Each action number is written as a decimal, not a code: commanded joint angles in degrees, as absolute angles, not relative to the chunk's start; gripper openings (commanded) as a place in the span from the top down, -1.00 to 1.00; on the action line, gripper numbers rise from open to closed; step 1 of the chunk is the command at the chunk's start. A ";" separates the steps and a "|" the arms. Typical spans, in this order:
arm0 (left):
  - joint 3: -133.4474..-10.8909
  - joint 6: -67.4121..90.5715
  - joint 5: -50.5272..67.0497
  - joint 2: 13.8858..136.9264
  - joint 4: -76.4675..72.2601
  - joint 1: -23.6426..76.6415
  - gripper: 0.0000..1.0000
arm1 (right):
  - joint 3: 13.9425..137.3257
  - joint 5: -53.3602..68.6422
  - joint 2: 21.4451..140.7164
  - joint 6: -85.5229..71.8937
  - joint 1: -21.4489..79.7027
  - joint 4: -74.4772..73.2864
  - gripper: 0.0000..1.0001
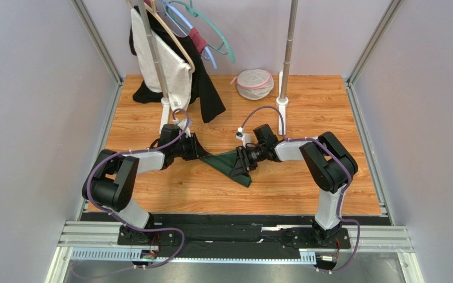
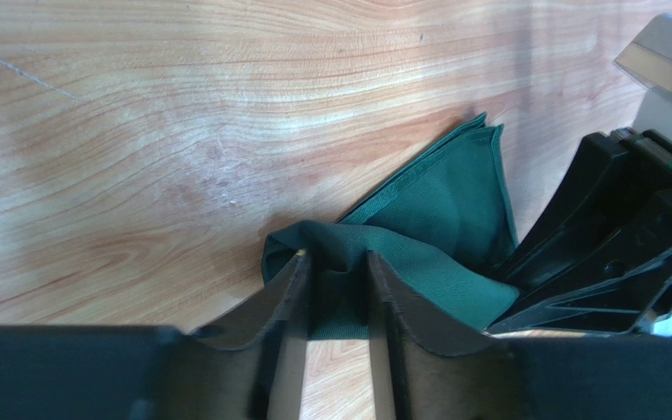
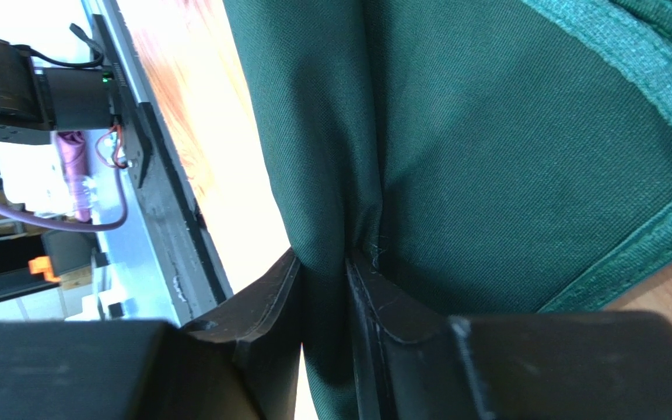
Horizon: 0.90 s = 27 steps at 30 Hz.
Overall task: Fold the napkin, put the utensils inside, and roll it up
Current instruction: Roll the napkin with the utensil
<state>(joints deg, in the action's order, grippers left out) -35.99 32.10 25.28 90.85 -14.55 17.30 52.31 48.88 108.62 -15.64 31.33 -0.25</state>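
The dark green napkin (image 1: 233,165) lies bunched on the wooden table (image 1: 305,188) between my two grippers, one pointed corner toward the near edge. My left gripper (image 1: 204,155) is shut on the napkin's left fold; in the left wrist view the cloth (image 2: 453,210) bunches between its tips (image 2: 337,262). My right gripper (image 1: 242,160) is shut on the napkin's right side; in the right wrist view (image 3: 324,262) a fold of cloth (image 3: 506,131) hangs pinched between the jaws, lifted off the table. The right gripper's black body shows in the left wrist view (image 2: 602,254). The fork is out of view.
A clothes rack (image 1: 162,88) with hangers and dark and white garments stands at the back left. A second upright pole (image 1: 286,53) and a white and pink mesh bag (image 1: 254,84) are at the back centre. Metal frame rails border the table.
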 commanded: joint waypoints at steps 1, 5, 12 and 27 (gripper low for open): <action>-37.79 31.91 27.07 91.84 -16.97 17.14 0.53 | 52.47 44.12 111.54 -14.06 31.29 -5.35 0.19; -40.86 30.42 27.42 94.65 -12.31 17.14 1.00 | 54.22 40.88 108.55 -12.22 31.29 -9.92 -0.09; -46.66 27.95 28.30 98.43 -3.00 17.14 1.00 | 57.92 29.46 98.98 -8.44 31.64 -19.24 -0.18; -51.42 27.33 27.77 101.25 4.22 17.14 1.00 | 57.74 -5.26 91.31 -0.18 51.76 -14.76 -0.20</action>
<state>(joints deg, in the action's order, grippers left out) -50.19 29.12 28.49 100.05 0.95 17.26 56.31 6.07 90.74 -4.51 48.75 -16.78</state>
